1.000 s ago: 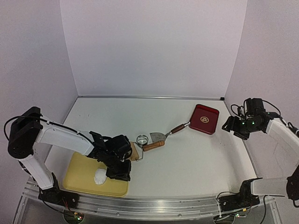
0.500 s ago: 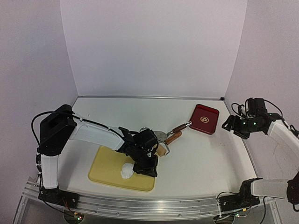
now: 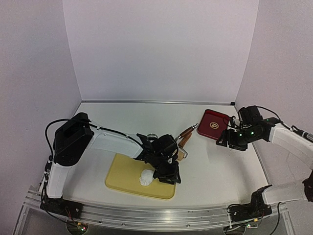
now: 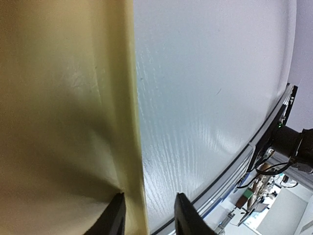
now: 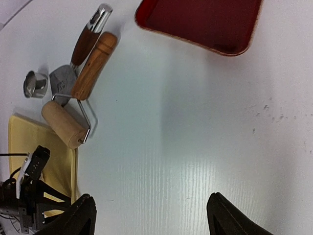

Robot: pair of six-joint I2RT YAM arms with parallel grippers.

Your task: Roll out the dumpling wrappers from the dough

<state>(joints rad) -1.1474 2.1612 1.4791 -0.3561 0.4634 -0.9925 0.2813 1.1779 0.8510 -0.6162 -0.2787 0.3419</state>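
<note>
Down near the front of the white table [image 3: 215, 169], the left gripper [image 3: 167, 177] sits at the right corner of a flat yellow board [image 3: 124, 175]. Its two black fingers [image 4: 113, 221] stand a little apart. One is over the board and one is over the table, and the board's edge runs between them. I cannot tell if they are squeezing the board. The dough [image 3: 145, 177] is a small soft white lump. It lies on the board just to the left of this gripper, very close to it.

The right gripper [image 5: 151, 218] hangs above the table with its fingers spread wide and nothing between them. A dark red square tray [image 5: 200, 22] lies on the table just ahead of it. Off toward the left gripper lies a wooden roller [image 5: 62, 124] with a wire frame and a wooden handle. Its round drum is right beside the board's edge. A scraper [image 5: 73, 61] with a grey metal blade and a brown handle lies close along the roller's handle. A small steel ring [image 5: 35, 84] sits just beside the blade, on the side away from the right gripper.
</note>
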